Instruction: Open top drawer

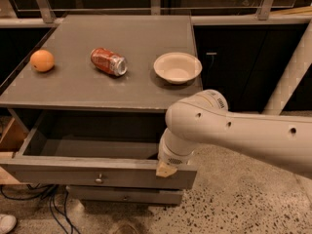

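Speckled floor [243,199]. The grey surface [97,89] carries an orange [42,61], a tipped can [108,62] and a bowl [177,67]. The gripper [166,168] sits at the upper edge of the top drawer [73,172], right of its knob [99,179]. Whether the gripper is wide or narrow cannot be told. The drawer stands well out, interior exposed. Judgement: nearly done. Any further pull should run straight and level, since the off-centre contact risks skewing the drawer.

Grey top drawer [58,172], beige tool [166,168] at its front edge
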Motion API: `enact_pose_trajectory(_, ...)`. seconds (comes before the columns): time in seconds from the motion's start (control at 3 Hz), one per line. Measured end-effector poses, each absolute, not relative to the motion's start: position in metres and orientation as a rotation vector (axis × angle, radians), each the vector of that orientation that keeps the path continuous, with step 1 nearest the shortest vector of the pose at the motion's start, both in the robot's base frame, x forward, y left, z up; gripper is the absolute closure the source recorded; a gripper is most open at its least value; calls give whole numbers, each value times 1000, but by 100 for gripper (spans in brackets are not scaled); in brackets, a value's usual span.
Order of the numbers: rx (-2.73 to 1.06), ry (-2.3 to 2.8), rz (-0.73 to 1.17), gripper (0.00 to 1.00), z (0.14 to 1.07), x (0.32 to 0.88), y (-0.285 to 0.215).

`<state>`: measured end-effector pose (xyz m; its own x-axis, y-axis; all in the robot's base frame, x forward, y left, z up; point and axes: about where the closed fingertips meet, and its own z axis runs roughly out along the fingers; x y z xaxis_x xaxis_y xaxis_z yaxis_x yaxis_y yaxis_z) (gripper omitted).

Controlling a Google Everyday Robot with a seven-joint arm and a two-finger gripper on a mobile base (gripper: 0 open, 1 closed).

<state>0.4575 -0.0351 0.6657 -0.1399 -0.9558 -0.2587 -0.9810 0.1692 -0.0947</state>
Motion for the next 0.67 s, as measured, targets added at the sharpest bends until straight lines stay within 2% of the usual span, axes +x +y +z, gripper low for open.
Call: enact_pose_trajectory(0.67,-1844,2215,153,100,670,440,-40)
